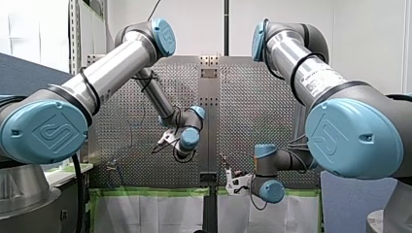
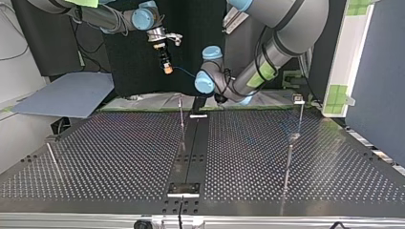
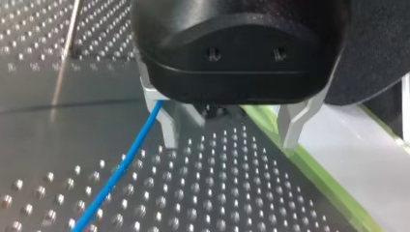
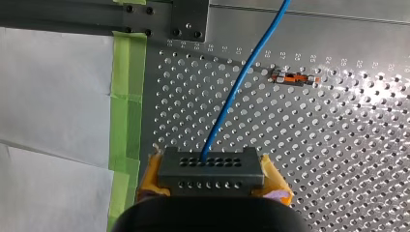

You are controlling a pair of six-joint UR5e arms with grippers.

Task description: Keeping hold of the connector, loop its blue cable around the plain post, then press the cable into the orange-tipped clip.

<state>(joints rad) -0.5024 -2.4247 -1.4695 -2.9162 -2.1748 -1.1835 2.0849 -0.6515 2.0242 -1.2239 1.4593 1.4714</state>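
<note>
My right gripper point(image 4: 211, 193) is shut on the grey connector point(image 4: 211, 168), with its yellow pads on both sides of the block. The blue cable point(image 4: 237, 92) leaves the connector and runs away across the perforated plate. The orange-tipped clip point(image 4: 295, 77) stands ahead of the gripper, off to one side of the cable. In the top view my right gripper point(image 2: 167, 67) hangs above the table's far edge. My left gripper point(image 3: 231, 130) is open just above the plate, its metal fingers point(image 3: 167, 123) bare. The blue cable point(image 3: 116, 174) passes along the outside of one finger.
Thin upright posts stand on the plate, one near the middle strip point(image 2: 181, 117) and two at the top view's right point(image 2: 300, 114) point(image 2: 288, 162). A rod point(image 2: 52, 157) leans at its left. Green tape point(image 4: 126, 96) lines the plate's edge.
</note>
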